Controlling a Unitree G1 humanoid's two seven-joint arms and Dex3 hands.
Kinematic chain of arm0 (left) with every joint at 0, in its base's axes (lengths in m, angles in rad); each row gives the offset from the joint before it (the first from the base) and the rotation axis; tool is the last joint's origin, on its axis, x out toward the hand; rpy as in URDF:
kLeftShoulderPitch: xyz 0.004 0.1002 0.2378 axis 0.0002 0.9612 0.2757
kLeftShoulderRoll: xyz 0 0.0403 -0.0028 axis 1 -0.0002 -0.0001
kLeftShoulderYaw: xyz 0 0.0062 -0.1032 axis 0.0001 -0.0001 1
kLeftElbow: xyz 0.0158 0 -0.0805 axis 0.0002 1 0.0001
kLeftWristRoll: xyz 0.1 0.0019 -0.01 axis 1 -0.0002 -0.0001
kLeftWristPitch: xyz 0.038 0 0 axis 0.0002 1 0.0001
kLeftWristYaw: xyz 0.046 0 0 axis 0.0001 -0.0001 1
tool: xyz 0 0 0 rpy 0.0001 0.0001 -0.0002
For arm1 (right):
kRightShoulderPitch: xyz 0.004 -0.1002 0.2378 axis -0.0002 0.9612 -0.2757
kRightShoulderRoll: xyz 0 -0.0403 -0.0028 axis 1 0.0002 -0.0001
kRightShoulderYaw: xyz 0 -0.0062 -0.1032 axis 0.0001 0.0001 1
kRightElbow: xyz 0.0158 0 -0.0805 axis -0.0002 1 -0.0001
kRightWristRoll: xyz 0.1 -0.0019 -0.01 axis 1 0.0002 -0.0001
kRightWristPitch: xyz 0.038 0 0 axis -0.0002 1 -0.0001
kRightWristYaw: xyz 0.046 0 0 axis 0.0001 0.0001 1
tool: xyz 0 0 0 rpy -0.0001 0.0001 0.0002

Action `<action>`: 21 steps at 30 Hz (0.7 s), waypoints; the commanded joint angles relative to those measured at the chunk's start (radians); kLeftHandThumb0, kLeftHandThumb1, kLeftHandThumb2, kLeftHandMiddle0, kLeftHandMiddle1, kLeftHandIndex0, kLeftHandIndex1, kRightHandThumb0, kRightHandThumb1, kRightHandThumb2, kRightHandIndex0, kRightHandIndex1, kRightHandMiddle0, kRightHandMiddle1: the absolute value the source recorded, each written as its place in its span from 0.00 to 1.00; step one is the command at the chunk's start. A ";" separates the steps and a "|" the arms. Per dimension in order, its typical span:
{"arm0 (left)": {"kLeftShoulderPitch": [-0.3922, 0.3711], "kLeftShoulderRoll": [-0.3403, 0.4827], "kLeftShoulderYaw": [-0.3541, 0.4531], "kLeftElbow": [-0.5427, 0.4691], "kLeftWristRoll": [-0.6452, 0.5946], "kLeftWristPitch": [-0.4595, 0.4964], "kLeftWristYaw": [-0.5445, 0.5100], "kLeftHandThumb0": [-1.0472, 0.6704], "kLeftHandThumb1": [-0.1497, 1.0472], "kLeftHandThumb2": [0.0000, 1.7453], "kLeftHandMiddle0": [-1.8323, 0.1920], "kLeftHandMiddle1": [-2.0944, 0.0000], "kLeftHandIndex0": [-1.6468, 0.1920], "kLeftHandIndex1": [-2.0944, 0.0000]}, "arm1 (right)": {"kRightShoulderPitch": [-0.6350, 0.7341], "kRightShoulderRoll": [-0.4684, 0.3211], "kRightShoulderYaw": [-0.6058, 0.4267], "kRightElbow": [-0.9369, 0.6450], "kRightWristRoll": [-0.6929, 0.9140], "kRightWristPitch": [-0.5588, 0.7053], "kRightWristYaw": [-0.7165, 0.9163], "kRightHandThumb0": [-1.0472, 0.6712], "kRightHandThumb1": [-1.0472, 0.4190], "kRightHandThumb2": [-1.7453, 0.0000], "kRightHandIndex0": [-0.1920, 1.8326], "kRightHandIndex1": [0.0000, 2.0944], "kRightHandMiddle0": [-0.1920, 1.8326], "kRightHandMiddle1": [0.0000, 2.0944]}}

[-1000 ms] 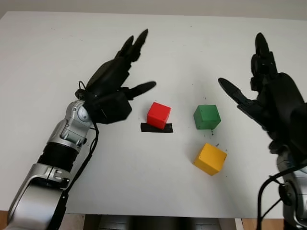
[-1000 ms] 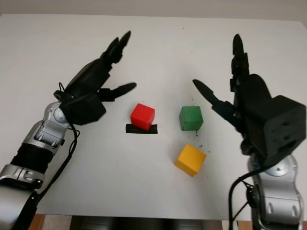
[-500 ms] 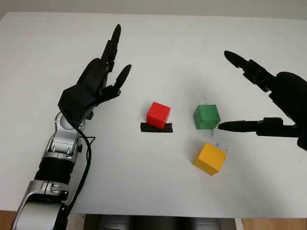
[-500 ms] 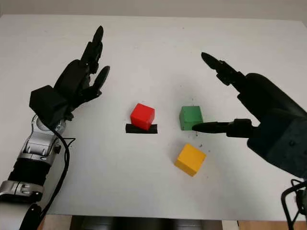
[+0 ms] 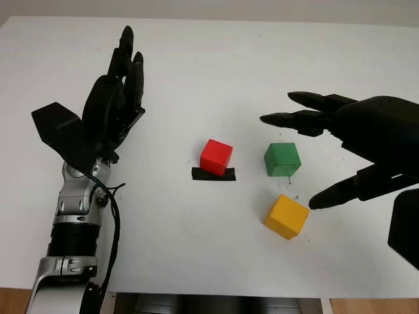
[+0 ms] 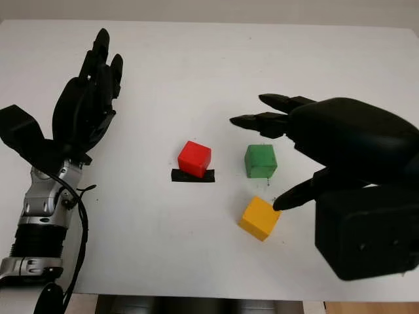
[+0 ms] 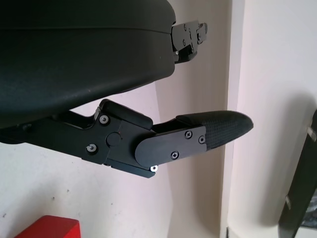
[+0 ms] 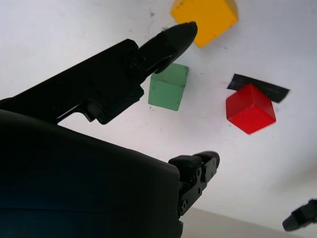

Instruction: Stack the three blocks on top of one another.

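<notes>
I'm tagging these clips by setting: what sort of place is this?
Probably a lab test bench: a plain white table bearing just a red block on a black tape mark, a green block and a yellow block.

Matt white table top [image 5: 216, 59], smooth, with faint specks. Red block [image 5: 216, 156], green block [image 5: 282, 159] and yellow block [image 5: 287, 216]: smooth, matt painted faces. Black tape strip [image 5: 213, 174]: matt. Both hands: matt black plastic shells; left forearm [image 5: 73, 216], lower left: brushed silver metal.

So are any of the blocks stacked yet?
No. The red block, green block and yellow block sit apart on the table.
</notes>
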 commanded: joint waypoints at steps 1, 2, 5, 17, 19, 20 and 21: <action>0.021 -0.006 0.017 -0.024 -0.012 0.024 0.009 0.15 1.00 0.37 0.98 0.97 0.99 0.99 | -0.022 -0.036 0.014 0.005 -0.007 -0.022 0.029 0.29 0.23 0.98 0.16 0.05 0.31 0.05; 0.024 -0.008 0.021 -0.029 -0.016 0.037 0.014 0.15 1.00 0.38 0.98 0.97 0.99 0.99 | -0.031 -0.049 0.022 0.004 -0.008 -0.020 0.050 0.30 0.23 0.98 0.16 0.04 0.31 0.05; 0.024 -0.010 0.031 -0.025 -0.020 0.052 0.016 0.15 1.00 0.38 0.98 0.97 0.99 0.99 | -0.047 -0.059 0.040 0.013 -0.006 -0.046 0.083 0.30 0.24 0.98 0.17 0.04 0.31 0.05; 0.019 -0.018 0.032 -0.037 -0.012 0.070 0.015 0.15 1.00 0.37 0.97 0.97 0.98 0.98 | -0.039 -0.056 0.149 0.006 -0.095 -0.213 0.153 0.27 0.21 0.97 0.16 0.03 0.31 0.03; 0.023 -0.016 0.031 -0.042 -0.012 0.076 0.012 0.15 1.00 0.37 0.97 0.97 0.98 0.98 | 0.012 -0.026 0.130 0.003 -0.114 -0.253 0.113 0.27 0.22 0.97 0.17 0.03 0.32 0.04; 0.025 -0.015 0.031 -0.045 -0.013 0.080 0.010 0.15 1.00 0.37 0.97 0.97 0.99 0.98 | 0.035 -0.013 0.124 0.002 -0.125 -0.269 0.095 0.27 0.22 0.97 0.16 0.03 0.33 0.04; 0.027 -0.014 0.031 -0.048 -0.014 0.085 0.009 0.15 1.00 0.36 0.97 0.98 0.99 0.98 | 0.059 0.004 0.118 0.002 -0.136 -0.288 0.071 0.27 0.22 0.97 0.16 0.02 0.33 0.04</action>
